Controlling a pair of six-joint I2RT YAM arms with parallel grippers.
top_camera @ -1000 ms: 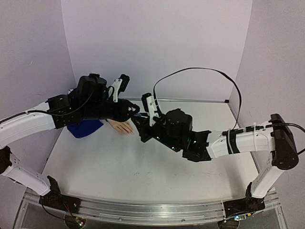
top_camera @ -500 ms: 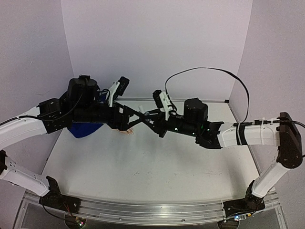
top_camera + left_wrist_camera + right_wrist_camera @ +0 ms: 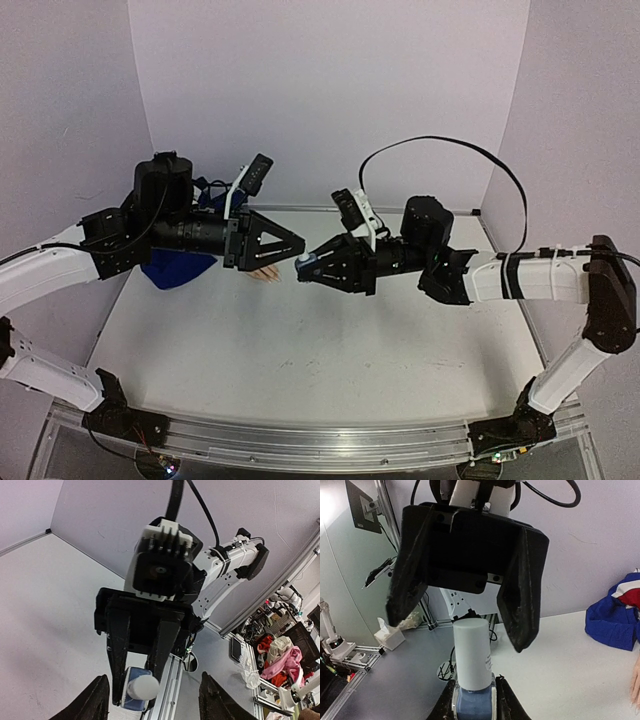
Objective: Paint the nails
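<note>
My right gripper (image 3: 312, 265) is shut on the blue base of a small bottle (image 3: 303, 266) with a white cap (image 3: 472, 652), held in the air and pointing left. My left gripper (image 3: 290, 243) faces it, open; its fingers (image 3: 522, 605) end just short of the cap without touching it. In the left wrist view the bottle (image 3: 139, 689) shows cap-on between the right gripper's black fingers. Behind the grippers the peach mannequin hand (image 3: 265, 273) lies on the table, sticking out of a blue sleeve (image 3: 180, 268); its nails are too small to make out.
Purple walls close in the white table (image 3: 300, 350) at the back and both sides. An aluminium rail (image 3: 300, 440) runs along the near edge. The right arm's black cable (image 3: 440, 145) loops above its wrist. The sleeve (image 3: 615, 620) lies at the right in the right wrist view.
My left gripper has opened and drawn back to the left. My right arm has lifted and moved right with the bottle, so the two grippers now face each other above the table.
</note>
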